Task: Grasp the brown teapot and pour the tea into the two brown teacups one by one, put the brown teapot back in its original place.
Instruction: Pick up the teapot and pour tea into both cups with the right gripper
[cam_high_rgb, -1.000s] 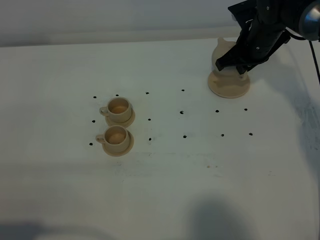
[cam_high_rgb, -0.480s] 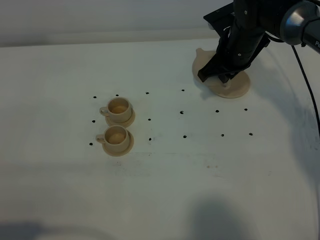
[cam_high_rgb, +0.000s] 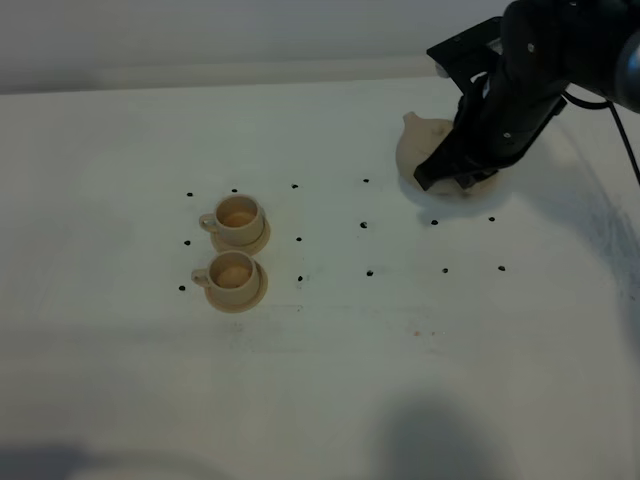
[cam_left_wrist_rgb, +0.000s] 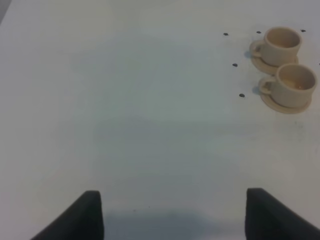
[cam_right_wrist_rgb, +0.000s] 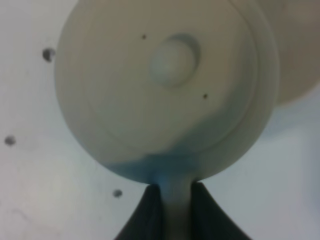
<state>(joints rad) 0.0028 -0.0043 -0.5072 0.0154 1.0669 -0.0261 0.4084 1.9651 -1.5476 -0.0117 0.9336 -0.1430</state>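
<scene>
Two small beige-tan ceramic teacups (cam_high_rgb: 238, 214) with loop handles stand side by side on the white counter (cam_high_rgb: 330, 380). Each is on its own small round beige saucer (cam_high_rgb: 258, 293), so there are two small saucers in all. What the cups hold is hard to make out. One pale beige round-bodied ceramic teapot (cam_high_rgb: 418, 150) with a knobbed lid is well apart from them, toward the counter's far right, its short spout on the side nearer the cups. The right gripper (cam_right_wrist_rgb: 175, 212) has its dark fingers (cam_right_wrist_rgb: 150, 215) clenched on the teapot's loop handle. One wider flat round beige saucer disc (cam_right_wrist_rgb: 295, 50) lies just beside the teapot and is partly hidden by its body. From the high camera the black arm covers most of that disc and the pot's handle side, and it cannot be told whether the pot touches anything below it. Of the left gripper (cam_left_wrist_rgb: 177, 215) only two dark fingertips (cam_left_wrist_rgb: 87, 217) show, cut off at the picture's edge. They are released, standing wide apart with nothing between them. Over a dozen small black dots (cam_high_rgb: 363, 225) mark the counter.
</scene>
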